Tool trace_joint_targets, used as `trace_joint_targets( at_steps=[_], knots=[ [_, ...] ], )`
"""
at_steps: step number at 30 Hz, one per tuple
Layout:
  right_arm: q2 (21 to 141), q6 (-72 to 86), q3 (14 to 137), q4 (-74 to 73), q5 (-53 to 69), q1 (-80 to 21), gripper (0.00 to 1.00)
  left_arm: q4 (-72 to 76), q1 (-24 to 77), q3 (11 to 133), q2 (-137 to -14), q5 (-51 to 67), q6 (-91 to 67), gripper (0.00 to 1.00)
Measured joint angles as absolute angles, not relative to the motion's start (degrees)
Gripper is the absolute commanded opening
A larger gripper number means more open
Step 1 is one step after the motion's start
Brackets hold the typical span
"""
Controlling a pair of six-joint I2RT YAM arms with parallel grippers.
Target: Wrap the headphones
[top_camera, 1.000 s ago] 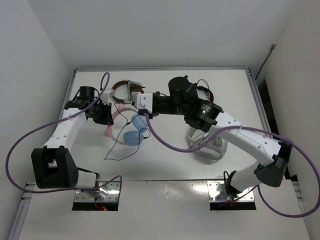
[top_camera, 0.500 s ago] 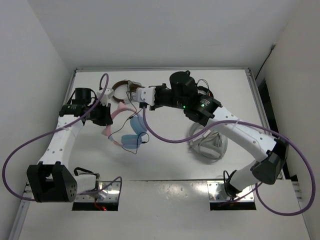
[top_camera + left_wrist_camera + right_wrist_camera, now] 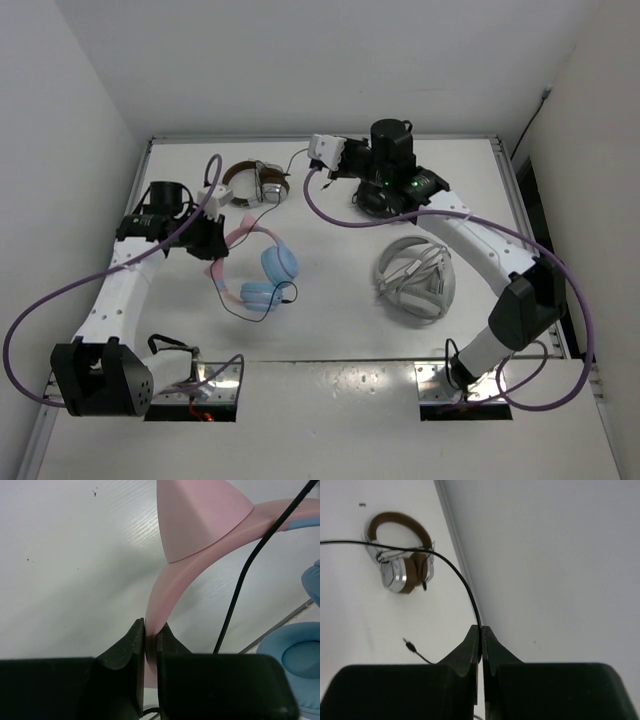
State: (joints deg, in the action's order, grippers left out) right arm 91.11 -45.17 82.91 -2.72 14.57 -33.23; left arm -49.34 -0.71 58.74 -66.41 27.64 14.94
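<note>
Pink-banded headphones left of centre on the white table, blue earcups toward the near edge. Left gripper: clenches tight on the headband's middle. Right gripper: pinches the thin black cable up at the far wall, near the brown-banded headphones. Grey-white headphones well apart, right of centre

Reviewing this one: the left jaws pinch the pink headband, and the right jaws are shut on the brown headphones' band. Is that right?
Not quite. The right jaws are shut on a thin black cable, not on the brown headphones, which lie apart from them; the right wrist view shows it. The left jaws do pinch the pink headband.
</note>
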Motion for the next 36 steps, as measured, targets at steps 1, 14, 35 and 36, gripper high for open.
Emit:
trace_joint_targets(
  at_steps=[1, 14, 35, 36],
  knots=[
    [91.39, -45.17, 82.02, -2.57, 14.81, -32.58, 0.0, -49.67, -0.71, 58.92, -66.28, 27.79, 14.85, 0.0],
    [91.48, -38.59, 69.17, -1.15, 16.73, -25.39, 0.0, -48.29, -6.28, 67.05, -65.69, 29.61, 5.02, 0.0],
    [82.94, -27.59, 52.25, -4.86, 20.05, -31.48, 0.0, -35.99, -21.58, 70.02, -66.15, 34.63, -22.24, 0.0],
    [82.37, -27.27, 51.44, -5.52, 20.23, -32.29, 0.0, -35.03, -22.24, 70.02, -65.98, 33.93, -23.97, 0.0]
  ],
)
